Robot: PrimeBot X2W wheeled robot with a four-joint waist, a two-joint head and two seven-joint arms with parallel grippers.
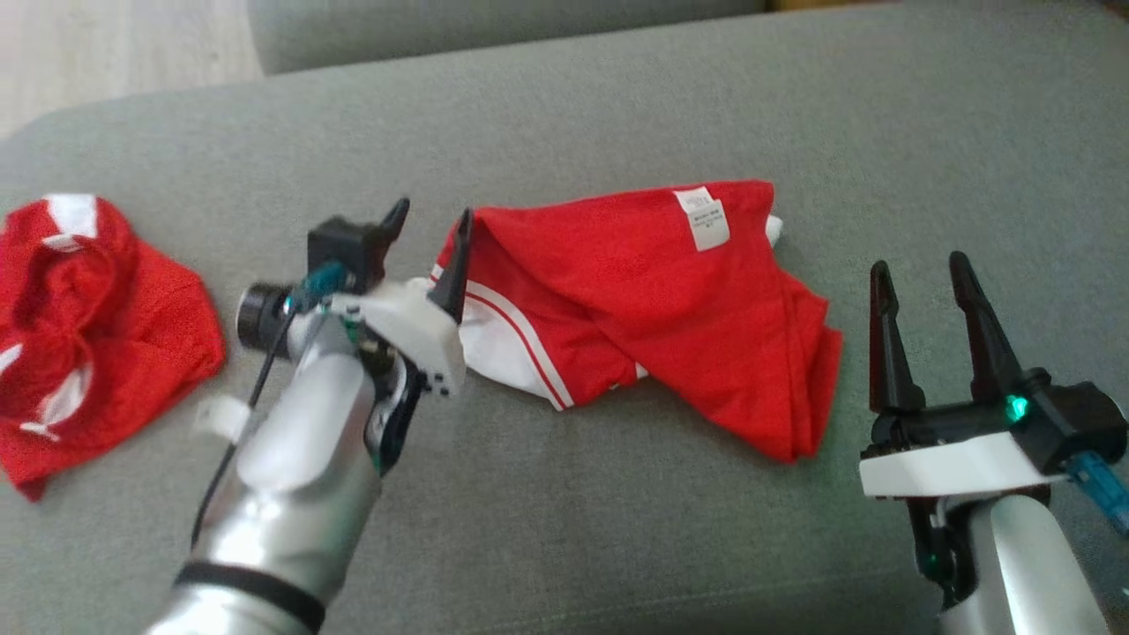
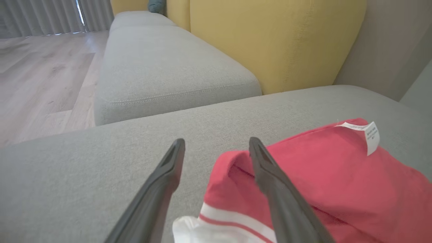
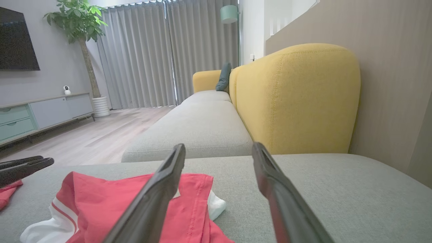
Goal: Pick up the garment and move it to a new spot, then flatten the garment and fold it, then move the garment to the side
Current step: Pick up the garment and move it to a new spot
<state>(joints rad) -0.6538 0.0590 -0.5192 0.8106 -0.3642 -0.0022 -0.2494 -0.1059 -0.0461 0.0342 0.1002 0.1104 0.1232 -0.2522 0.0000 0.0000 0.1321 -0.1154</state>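
Right gripper (image 1: 919, 265): I am holding it low over the grey seat (image 1: 617, 529), its two fingers spread and gripping nothing, just right of the garment.
Left gripper (image 1: 432, 212): I am keeping its fingers spread wide too, pinching nothing; one finger is lying at the garment's left edge, the other is standing over bare seat.
Garment (image 1: 653, 291): red with white stripes and a white panel, it is lying rumpled on the seat between my two grippers.
Tag (image 1: 703, 218): white, it is sitting on the garment's far side, facing up.
Other red cloth (image 1: 88, 326): it is lying bunched on the seat, well apart to my left.
Far cushion (image 2: 168, 71): grey, it is adjoining the seat.
Backrest (image 3: 297, 98): yellow, it is rising behind both cushions.
Floor (image 2: 40, 74): pale wood, it is running out to grey curtains (image 3: 162, 50).
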